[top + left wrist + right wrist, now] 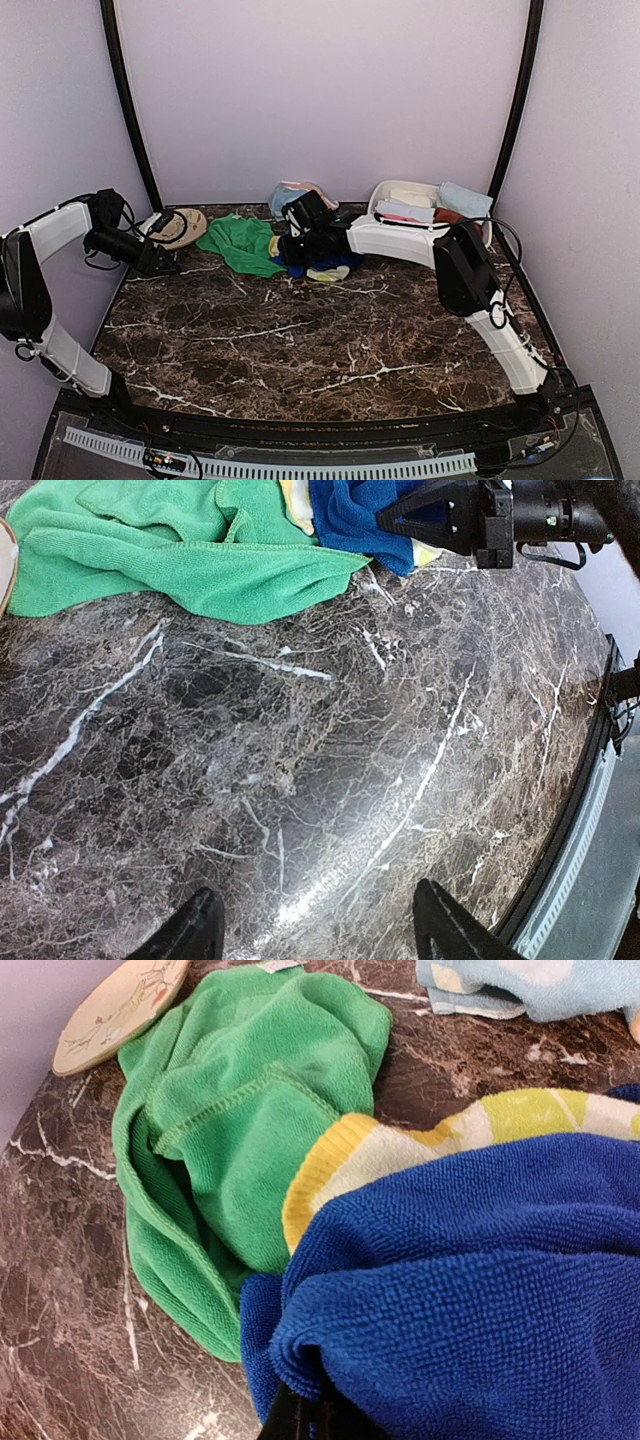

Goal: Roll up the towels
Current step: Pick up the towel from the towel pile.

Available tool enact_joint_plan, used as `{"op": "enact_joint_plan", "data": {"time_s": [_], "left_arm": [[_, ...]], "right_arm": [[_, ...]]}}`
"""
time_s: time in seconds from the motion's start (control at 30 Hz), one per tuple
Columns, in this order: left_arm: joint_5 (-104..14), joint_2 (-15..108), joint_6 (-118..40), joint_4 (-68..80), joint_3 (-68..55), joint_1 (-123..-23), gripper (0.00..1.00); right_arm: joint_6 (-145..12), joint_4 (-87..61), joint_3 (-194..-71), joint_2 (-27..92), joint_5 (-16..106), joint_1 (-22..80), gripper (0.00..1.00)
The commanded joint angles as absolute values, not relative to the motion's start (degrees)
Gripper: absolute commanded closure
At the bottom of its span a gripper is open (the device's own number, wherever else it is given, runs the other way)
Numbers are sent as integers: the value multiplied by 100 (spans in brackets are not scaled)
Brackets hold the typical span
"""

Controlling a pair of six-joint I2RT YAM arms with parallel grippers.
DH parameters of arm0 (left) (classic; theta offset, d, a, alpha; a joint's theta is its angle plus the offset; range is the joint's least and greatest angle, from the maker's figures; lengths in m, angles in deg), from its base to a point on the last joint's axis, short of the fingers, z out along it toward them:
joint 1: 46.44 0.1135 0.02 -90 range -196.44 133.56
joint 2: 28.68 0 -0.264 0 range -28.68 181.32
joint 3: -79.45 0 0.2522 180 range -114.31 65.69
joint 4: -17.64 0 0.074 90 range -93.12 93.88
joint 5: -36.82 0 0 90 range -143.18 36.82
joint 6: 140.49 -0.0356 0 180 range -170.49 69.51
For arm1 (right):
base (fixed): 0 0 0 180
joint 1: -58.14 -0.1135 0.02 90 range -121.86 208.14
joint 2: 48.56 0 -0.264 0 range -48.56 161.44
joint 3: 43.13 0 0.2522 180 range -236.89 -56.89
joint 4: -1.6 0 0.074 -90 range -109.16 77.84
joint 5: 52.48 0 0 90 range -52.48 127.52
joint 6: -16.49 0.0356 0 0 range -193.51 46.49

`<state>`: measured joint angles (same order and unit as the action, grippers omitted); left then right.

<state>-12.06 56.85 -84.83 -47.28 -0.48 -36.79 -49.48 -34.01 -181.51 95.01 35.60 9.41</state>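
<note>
Royal blue towel (480, 1290) bunches in thick folds, pinched by right claw (300, 1412)

Disc (182, 228) lying at the table's (300, 340) back left, towel (240, 245) spreading just right of it, towel heap (325, 268) sitting beside, basin (382, 194) holding rolled towels (408, 211) standing back right.

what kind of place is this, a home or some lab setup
Likely a robot test booth, not a home: plain walls close around a marble-look table, a left arm and right arm bolted at its near edge, and towels piled at the back.
</note>
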Motion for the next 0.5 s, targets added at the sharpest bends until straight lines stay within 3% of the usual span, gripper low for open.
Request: {"op": "enact_joint_plan", "data": {"time_s": [0.0, 0.47], "left_arm": [[-1117, 5682, -8526, -4955, -125, -3651, 34], [-838, 5680, -8437, -4921, -114, -3651, 34]], "right_arm": [[-4909, -2986, -18266, 9216, 3866, 1108, 100], [-4093, -1313, -18199, 7625, 5456, 2247, 100]]}}
